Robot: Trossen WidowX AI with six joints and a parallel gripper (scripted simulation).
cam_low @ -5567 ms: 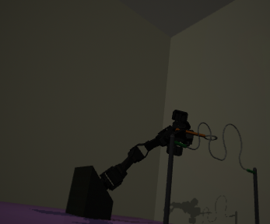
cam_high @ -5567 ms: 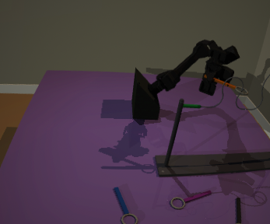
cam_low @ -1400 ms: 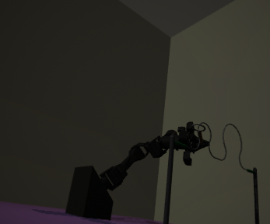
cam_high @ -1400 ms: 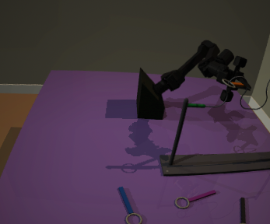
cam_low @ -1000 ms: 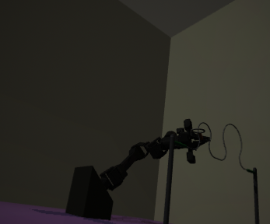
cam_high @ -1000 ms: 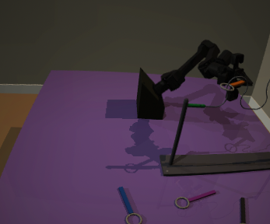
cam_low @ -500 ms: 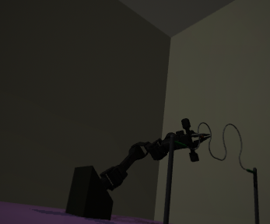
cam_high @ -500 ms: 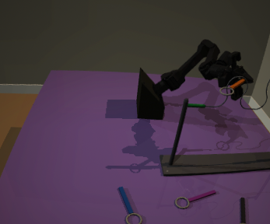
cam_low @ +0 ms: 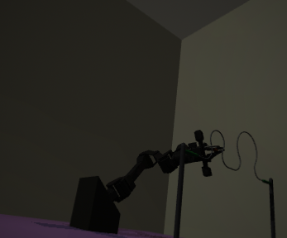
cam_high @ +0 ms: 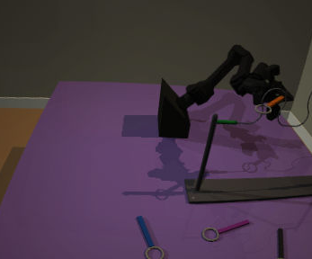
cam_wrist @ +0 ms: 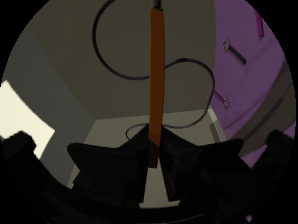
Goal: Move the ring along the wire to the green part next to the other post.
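Observation:
My gripper is shut on the orange handle, held high in the air past the near post. The ring at the handle's end sits around the thin grey wire, beyond the green part by this post. I cannot tell whether the ring touches the wire. The wire curls in loops toward the other post, with its green part at the top. In the wrist view the ring is cut off at the top edge.
The posts stand on a dark base bar. My arm's black base box stands on the purple mat. A blue-handled ring, a magenta-handled ring and a black handle lie at the front. A wall is close on the right.

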